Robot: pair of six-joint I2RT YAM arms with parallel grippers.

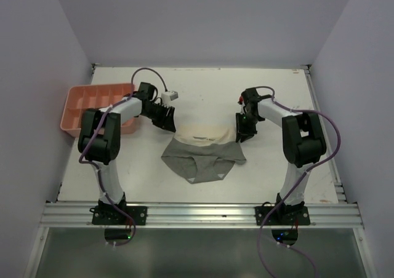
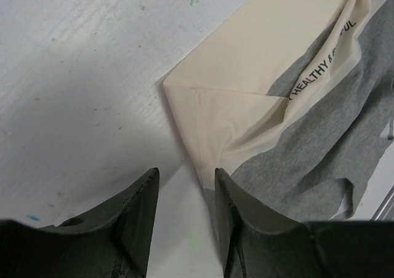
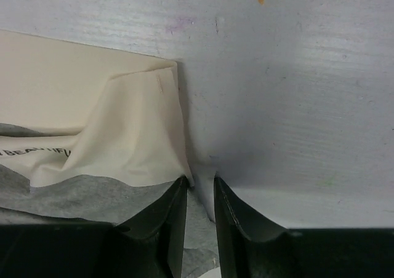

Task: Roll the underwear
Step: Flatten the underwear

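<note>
My left gripper [image 1: 166, 119] hangs low over the white table [image 1: 277, 173], at the left far corner of the grey cloth underwear with the cream waistband [image 1: 203, 158]; my right gripper [image 1: 242, 132] hangs at the right far corner of the same garment; the underwear lies spread flat between my two arms, waistband away from my bases, not rolled.

From my left wrist, my left gripper [image 2: 184, 192] has its jaws moderately apart, with bare table showing in the gap; the right-hand finger [image 2: 237, 222] sits just beside the folded cream corner of the underwear [image 2: 246, 75], and I hold nothing; black lettering [image 2: 320, 69] runs along the waistband, partly hidden by a fold.

From my right wrist, my right gripper [image 3: 200, 195] has its jaws narrow, a slim gap between them; the cream corner of the underwear [image 3: 92, 118] comes right to the tip of one finger [image 3: 163, 222]; I see no cloth pinched, though something grey shows low in the gap and I cannot tell whether it is fabric or shadow.

A pink plastic compartment tray [image 1: 69, 106] sits at the table's left edge, beside my left arm, well apart from the garment.
</note>
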